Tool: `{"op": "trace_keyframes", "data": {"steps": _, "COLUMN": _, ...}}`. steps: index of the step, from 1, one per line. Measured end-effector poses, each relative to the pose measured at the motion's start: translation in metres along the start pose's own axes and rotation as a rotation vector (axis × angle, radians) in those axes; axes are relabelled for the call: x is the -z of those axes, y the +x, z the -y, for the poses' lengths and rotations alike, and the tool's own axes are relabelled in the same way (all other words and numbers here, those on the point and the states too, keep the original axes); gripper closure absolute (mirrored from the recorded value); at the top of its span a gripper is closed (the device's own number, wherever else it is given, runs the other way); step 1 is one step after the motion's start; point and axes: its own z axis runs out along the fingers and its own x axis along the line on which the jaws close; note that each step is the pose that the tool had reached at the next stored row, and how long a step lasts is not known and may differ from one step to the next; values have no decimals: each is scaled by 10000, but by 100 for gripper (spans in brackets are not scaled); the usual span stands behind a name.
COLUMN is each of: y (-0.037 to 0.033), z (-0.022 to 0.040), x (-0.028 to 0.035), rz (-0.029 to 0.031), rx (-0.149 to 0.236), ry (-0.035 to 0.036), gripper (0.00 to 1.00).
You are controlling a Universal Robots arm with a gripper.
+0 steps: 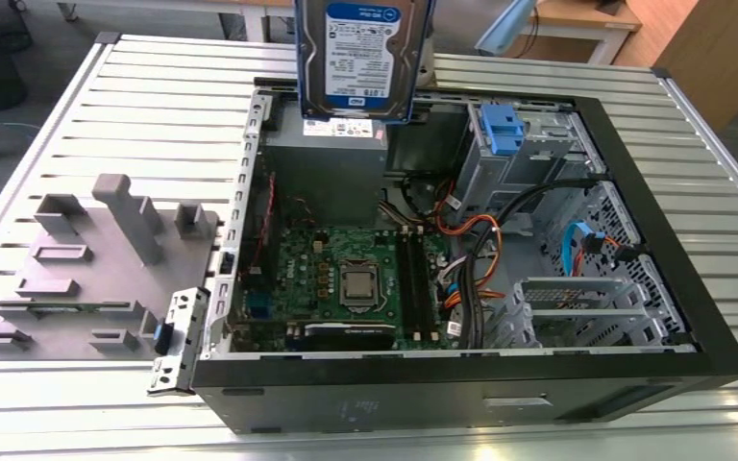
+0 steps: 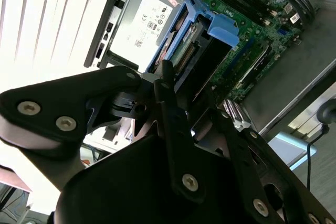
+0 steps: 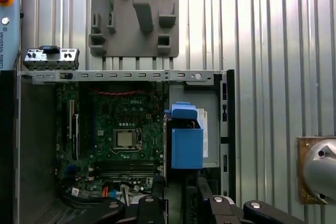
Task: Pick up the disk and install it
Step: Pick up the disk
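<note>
The disk hangs upright in the air over the back of the open computer case, label facing the exterior view, above the grey power-supply box. In both wrist views my gripper is shut on the disk, one black finger on each flat side, with its blue side rails and blue end tab pointing down toward the case. In the first wrist view the disk sits over the power-supply corner, beside the green motherboard.
A tall blue plastic clip stands at the drive bays on the exterior view's right, with black, orange and blue cables below it. A grey fixture plate with raised blocks lies on the slatted table, left of the case.
</note>
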Motion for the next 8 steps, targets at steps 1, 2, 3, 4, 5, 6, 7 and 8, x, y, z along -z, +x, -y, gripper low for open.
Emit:
{"op": "trace_keyframes", "data": {"steps": 1, "y": 0, "z": 13, "x": 1, "rz": 0, "rx": 0, "ry": -1, "gripper": 65}}
{"op": "trace_keyframes", "data": {"steps": 2, "y": -1, "z": 26, "x": 1, "rz": 0, "rx": 0, "ry": -1, "gripper": 65}}
{"op": "trace_keyframes", "data": {"steps": 3, "y": -1, "z": 40, "x": 1, "rz": 1, "rx": 0, "ry": -1, "gripper": 65}}
{"op": "trace_keyframes", "data": {"steps": 4, "y": -2, "z": 56, "x": 2, "rz": 1, "rx": 0, "ry": -1, "gripper": 65}}
{"op": "trace_keyframes", "data": {"steps": 5, "y": -2, "z": 71, "x": 2, "rz": 1, "rx": 0, "ry": -1, "gripper": 65}}
{"op": "trace_keyframes", "data": {"steps": 6, "y": -3, "z": 87, "x": 3, "rz": 1, "rx": 0, "ry": -1, "gripper": 65}}
{"op": "trace_keyframes", "data": {"steps": 7, "y": -3, "z": 103, "x": 3, "rz": 0, "rx": 0, "ry": -1, "gripper": 65}}
{"op": "trace_keyframes", "data": {"steps": 8, "y": -3, "z": 118, "x": 4, "rz": 0, "rx": 0, "ry": -1, "gripper": 65}}
